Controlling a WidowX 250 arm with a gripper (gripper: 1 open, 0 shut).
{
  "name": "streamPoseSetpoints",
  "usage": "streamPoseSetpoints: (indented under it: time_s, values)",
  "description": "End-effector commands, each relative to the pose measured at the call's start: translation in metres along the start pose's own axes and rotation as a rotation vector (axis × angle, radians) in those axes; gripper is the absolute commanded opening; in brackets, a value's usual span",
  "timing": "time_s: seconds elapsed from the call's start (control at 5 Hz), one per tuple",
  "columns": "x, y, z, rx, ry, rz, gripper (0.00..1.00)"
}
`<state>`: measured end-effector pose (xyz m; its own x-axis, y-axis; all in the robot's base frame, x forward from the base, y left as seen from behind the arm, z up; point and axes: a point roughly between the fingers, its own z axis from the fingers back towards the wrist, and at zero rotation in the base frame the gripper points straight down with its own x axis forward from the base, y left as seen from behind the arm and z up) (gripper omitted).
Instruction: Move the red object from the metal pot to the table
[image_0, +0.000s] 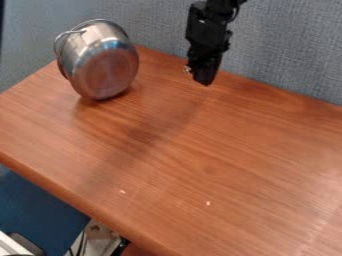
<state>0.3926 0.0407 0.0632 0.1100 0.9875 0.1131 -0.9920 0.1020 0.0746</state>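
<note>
Metal pot on side, far left corner of bench. Fingers closed, above far edge, right of pot.

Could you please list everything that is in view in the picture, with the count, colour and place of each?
metal pot: one, shiny silver, lying tipped on its side at the far left part of the table, its base facing the camera
table: one, reddish-brown wood, across most of the view
small specks: two, whitish, on the near half of the table
wall or panel: grey-blue, behind the table
blue surface: one, dark blue, below the table's left edge
cables: a few, dark, bottom left corner
white item: one, white, bottom left corner, cut off by the frame
red object: none visible
robot arm with its fingers: one, black, above the far edge of the table, fingers shut
</note>
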Motion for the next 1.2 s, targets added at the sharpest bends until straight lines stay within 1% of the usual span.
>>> streamPoseSetpoints:
  time_s: [0.0,0.2,0.4,0.6,0.8,1.0]
  values:
    - [0.025,-0.011,0.017,-0.057,-0.035,0.012,0.0]
    - [0.022,-0.01,0.018,-0.05,-0.068,0.015,0.0]
    - [0.017,-0.009,0.021,-0.038,-0.095,0.012,0.0]
    - [0.006,-0.02,0.017,-0.011,-0.085,-0.003,0.0]
    - [-0.004,-0.031,0.009,0.013,-0.085,-0.026,0.0]
    - [-0.005,-0.016,0.007,0.021,-0.124,-0.057,0.0]
